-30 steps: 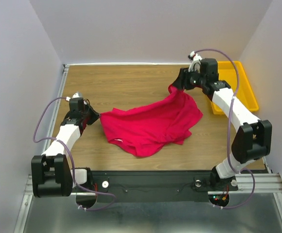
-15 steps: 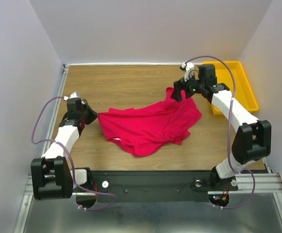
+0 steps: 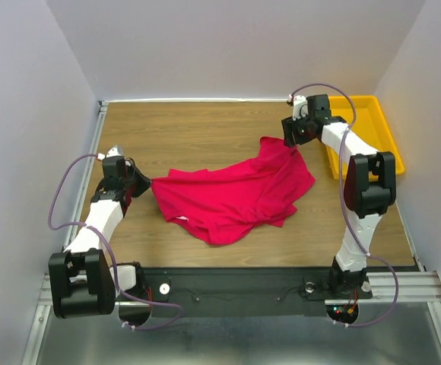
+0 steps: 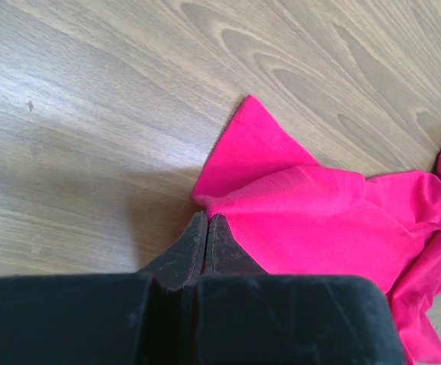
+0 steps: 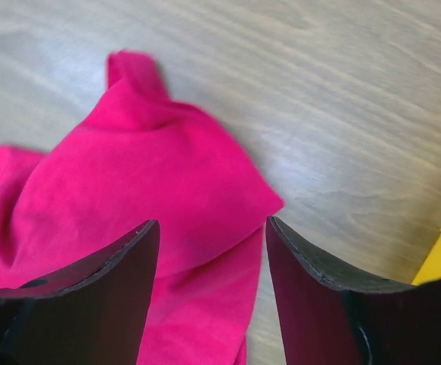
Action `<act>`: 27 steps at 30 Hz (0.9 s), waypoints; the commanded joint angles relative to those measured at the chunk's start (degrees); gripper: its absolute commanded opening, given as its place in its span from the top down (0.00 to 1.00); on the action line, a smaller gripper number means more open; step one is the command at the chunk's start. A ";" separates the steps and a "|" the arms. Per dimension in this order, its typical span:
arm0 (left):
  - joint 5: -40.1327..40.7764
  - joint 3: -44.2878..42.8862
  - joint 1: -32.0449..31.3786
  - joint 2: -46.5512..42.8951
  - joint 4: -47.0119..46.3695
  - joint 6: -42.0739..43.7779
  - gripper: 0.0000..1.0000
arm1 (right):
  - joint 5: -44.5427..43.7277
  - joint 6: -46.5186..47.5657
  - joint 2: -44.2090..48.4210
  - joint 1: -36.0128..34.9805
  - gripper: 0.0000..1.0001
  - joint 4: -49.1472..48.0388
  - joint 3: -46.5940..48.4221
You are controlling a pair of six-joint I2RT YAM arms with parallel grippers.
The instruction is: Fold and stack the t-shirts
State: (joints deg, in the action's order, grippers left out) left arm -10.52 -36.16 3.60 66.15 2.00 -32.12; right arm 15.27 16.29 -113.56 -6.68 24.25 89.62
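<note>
T-shirt was soft matt cloth of fine knit, without sheen, lying in loose creases. Worktop showed wood grain, smooth, with a faint satin shine under the light. Tray looked like yellow plastic, smooth and slightly glossy. Left fingers and right fingers were black, matt and hard-looking. Left arm and right arm had smooth white shells and black joints. Rail was bare grey metal.

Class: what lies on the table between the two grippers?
In the top view, the crumpled t-shirt spans that stretch: one corner pinched in the shut left gripper, the far end under the open right gripper.
</note>
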 commanded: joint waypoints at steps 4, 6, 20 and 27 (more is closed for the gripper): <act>-0.37 0.92 1.33 -1.81 -1.74 1.71 1.00 | -6.47 1.42 -1.58 1.14 0.33 -0.61 6.79; -0.55 0.83 1.59 -1.99 -1.74 2.06 1.00 | -6.83 5.66 -1.49 1.84 0.39 -0.17 6.35; -2.22 1.01 1.94 -1.64 -1.65 2.41 1.00 | 0.55 -12.15 -11.51 4.39 0.43 7.83 12.50; -2.48 1.01 2.12 -1.73 -2.97 2.41 1.00 | 2.48 -14.89 -14.32 4.39 0.44 7.83 13.47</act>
State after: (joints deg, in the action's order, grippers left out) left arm -12.49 -35.99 5.23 66.13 1.93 -30.65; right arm 15.68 4.73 -127.02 -2.22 31.75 100.75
